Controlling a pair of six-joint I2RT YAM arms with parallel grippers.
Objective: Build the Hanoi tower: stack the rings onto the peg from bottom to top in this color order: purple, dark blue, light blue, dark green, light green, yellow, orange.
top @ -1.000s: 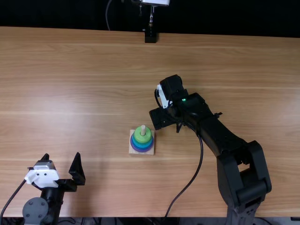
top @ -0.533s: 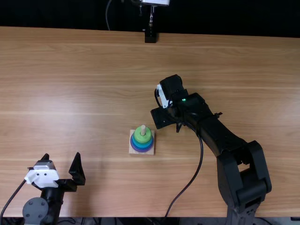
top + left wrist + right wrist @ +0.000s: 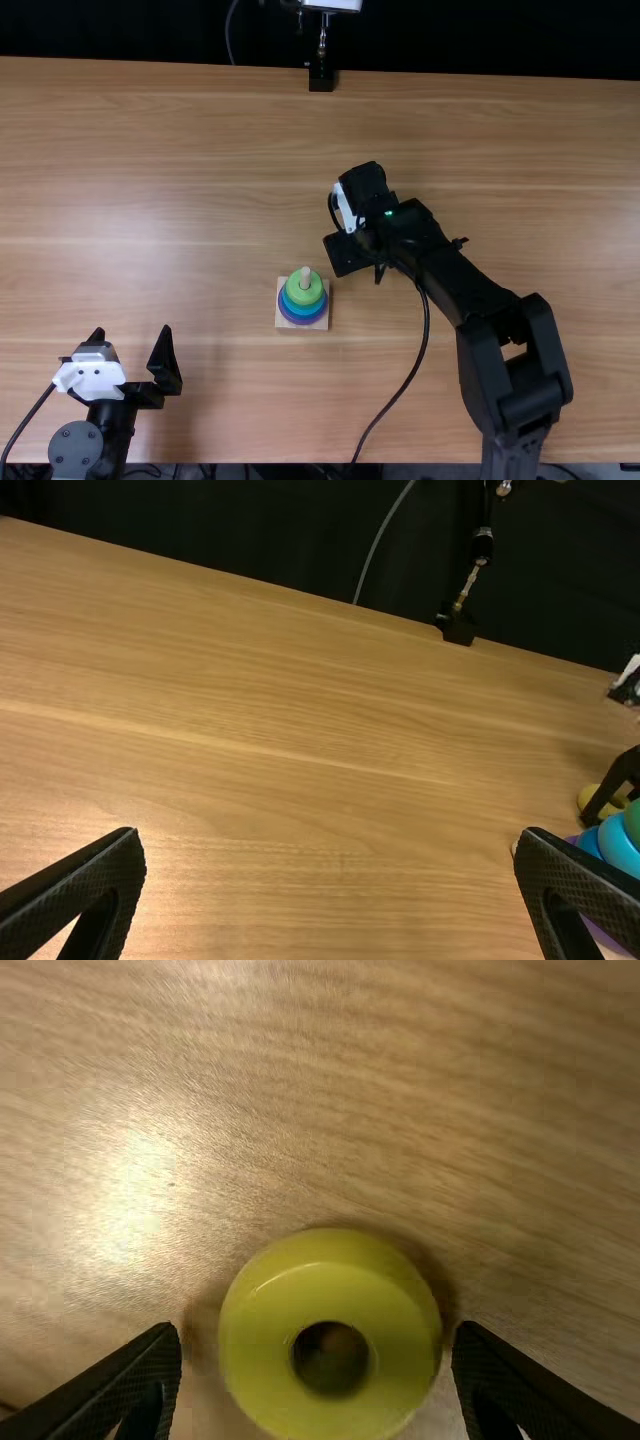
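Just beyond the peg base (image 3: 283,322), the right gripper (image 3: 345,254) is low over the table. In the right wrist view the yellow ring (image 3: 412,1332) lies flat between the fingers of the right gripper (image 3: 318,1348), which has closed on it. On the peg (image 3: 305,275) are stacked a purple ring (image 3: 303,321), blue rings (image 3: 318,307) and a green ring (image 3: 298,291) on top. At the near left, the left gripper (image 3: 134,362) stands open and holds nothing; in the left wrist view the left gripper (image 3: 330,842) has its fingers wide apart.
The right arm (image 3: 490,310) stretches over the table's right half, its cable (image 3: 410,372) hanging right of the peg base. A black stand (image 3: 321,78) is at the table's far edge (image 3: 180,63).
The right gripper has closed on the yellow ring, and its arm's elbow has moved a little to the left. The left arm and the stacked rings have stayed in place.
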